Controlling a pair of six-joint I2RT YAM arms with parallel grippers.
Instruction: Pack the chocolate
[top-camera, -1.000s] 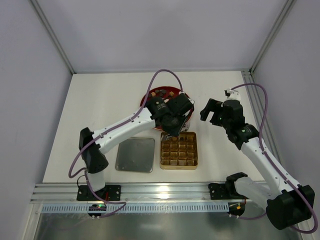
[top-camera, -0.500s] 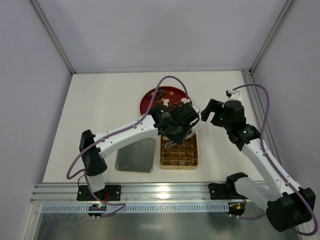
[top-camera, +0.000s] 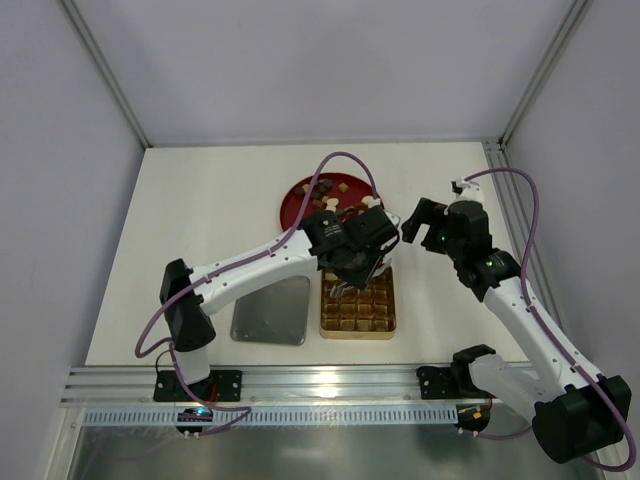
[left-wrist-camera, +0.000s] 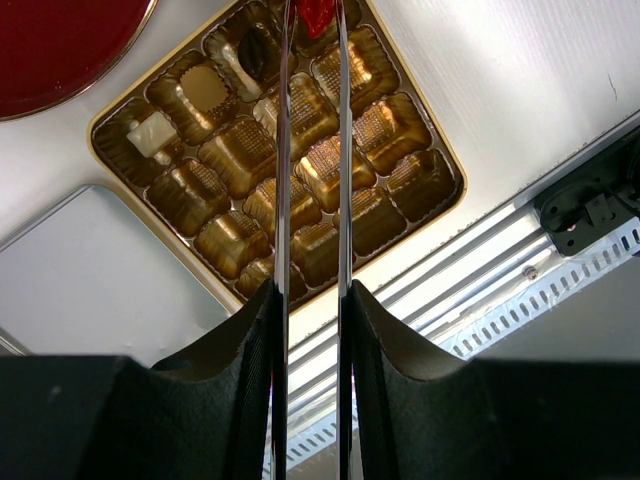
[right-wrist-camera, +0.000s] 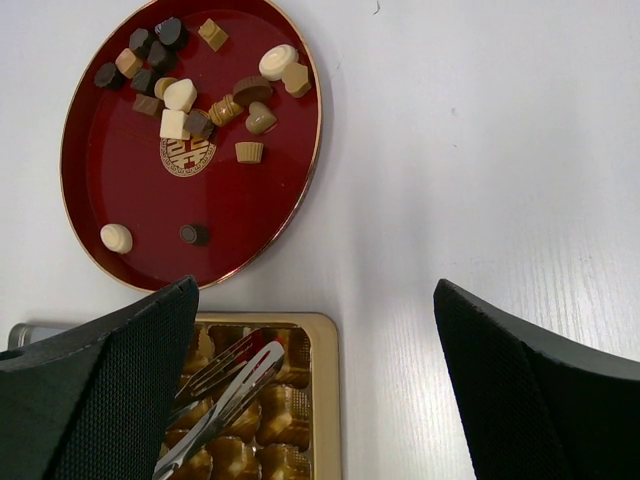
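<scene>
From above, the left gripper (top-camera: 338, 289) hangs over the gold tin (top-camera: 357, 333). The right gripper (top-camera: 412, 228) hovers to the right of the red plate (top-camera: 298, 192).

Left wrist: the thin fingers (left-wrist-camera: 283, 150) stand close together with something red between the tips. I cannot tell if they grasp it. A few chocolate pieces (left-wrist-camera: 150, 132) lie in the tin's far cells.

Right wrist: the fingers (right-wrist-camera: 120, 390) are spread wide and hold nothing. Most chocolate pieces lie on the plate.

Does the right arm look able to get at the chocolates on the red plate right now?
Probably yes. The right pincer is open and faces the chocolates, lying uncovered on the red plate; the left pincer is over the gold tin, off that path.
</scene>
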